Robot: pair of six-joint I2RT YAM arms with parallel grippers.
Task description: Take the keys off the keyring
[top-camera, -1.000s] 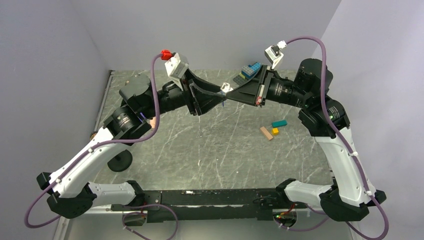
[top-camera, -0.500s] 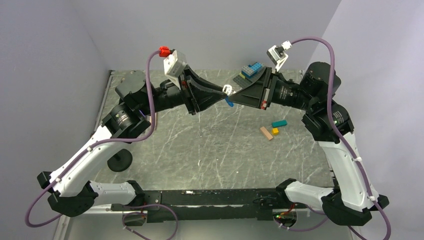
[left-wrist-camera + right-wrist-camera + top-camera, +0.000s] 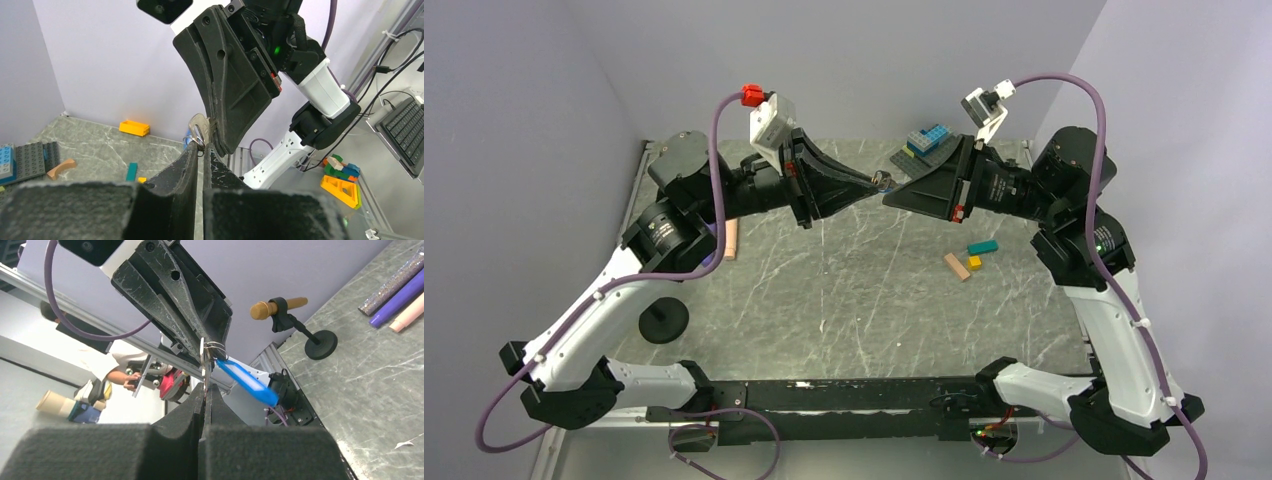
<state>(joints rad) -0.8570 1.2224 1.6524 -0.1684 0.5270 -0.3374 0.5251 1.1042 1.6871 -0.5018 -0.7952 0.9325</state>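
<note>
Right gripper [image 3: 205,389] clenched on a thin metal blade [image 3: 204,365]. Left gripper [image 3: 202,149] pinched shut at the keyring [image 3: 216,346]; can't tell the exact grip point. The key tag, blue with a pale patch, hangs off the ring just beside both tips. The 2 grippers meet tip to tip in mid-air above the table [image 3: 844,290].

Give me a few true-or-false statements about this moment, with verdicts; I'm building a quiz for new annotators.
1. The left gripper and right gripper meet in mid-air above the table. True.
2. The blue key tag lies on the table. False: it hangs from the keyring, in the air.
3. The left gripper's fingers are spread wide. False: they are pinched shut on the keyring.
4. A teal brick lies on the table near the right arm. True.
</note>
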